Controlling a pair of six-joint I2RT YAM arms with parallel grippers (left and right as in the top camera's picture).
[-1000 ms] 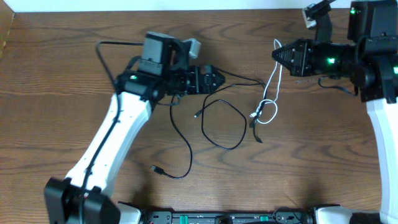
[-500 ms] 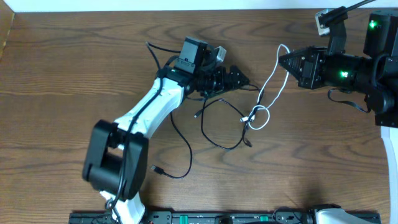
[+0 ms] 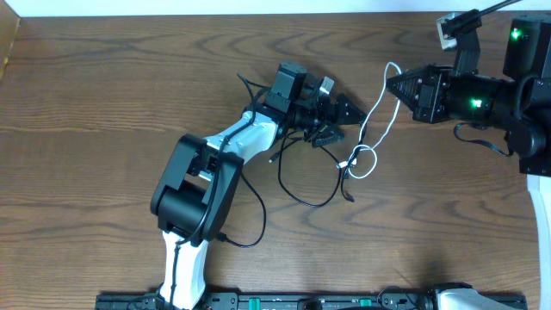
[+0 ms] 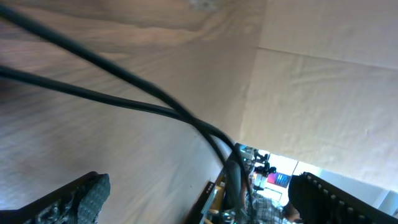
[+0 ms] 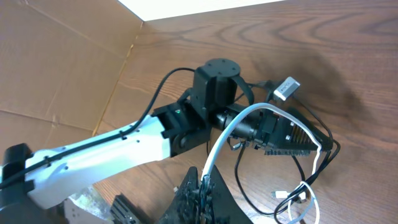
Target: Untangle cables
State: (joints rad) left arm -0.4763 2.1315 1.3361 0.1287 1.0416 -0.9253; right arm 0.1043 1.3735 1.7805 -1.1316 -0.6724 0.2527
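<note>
Wood as the ground of it all: a brown table [image 3: 103, 103], matte, streaked with wavy grain. Lying near its middle, between the two grippers, the cables: thin, limp, round cords. White cable [image 5: 219, 148] smooth and glossy, pinched at one end in the pressed-together right gripper [image 3: 387, 83], dropping from there into a small loose loop tangled with a black end. Black cable [image 3: 320, 205] curled in a wide open ring just beside that loop. Second black cord [image 3: 263, 220] trailing toward the near edge, ending in a small plug [image 3: 215, 233]. Left gripper [image 3: 337, 119] spread wide beside the ring's upper arc, clasping nothing; ribbed triangular pads [image 5: 292, 146] plain in the right wrist view.

Far edge of the table meeting a pale strip; creased cardboard [image 5: 56, 68] beyond the left edge. Broad bare wood left of the white-shelled left arm [image 3: 250, 138], and more between the cords and the near edge. Tighter room between the two claws, near each other with the white strand between.

Left wrist view close and blurred: two dark cords crossing, out of focus — cannot tell which. Right arm cut off by the frame. Knot too small to read strand over strand.
</note>
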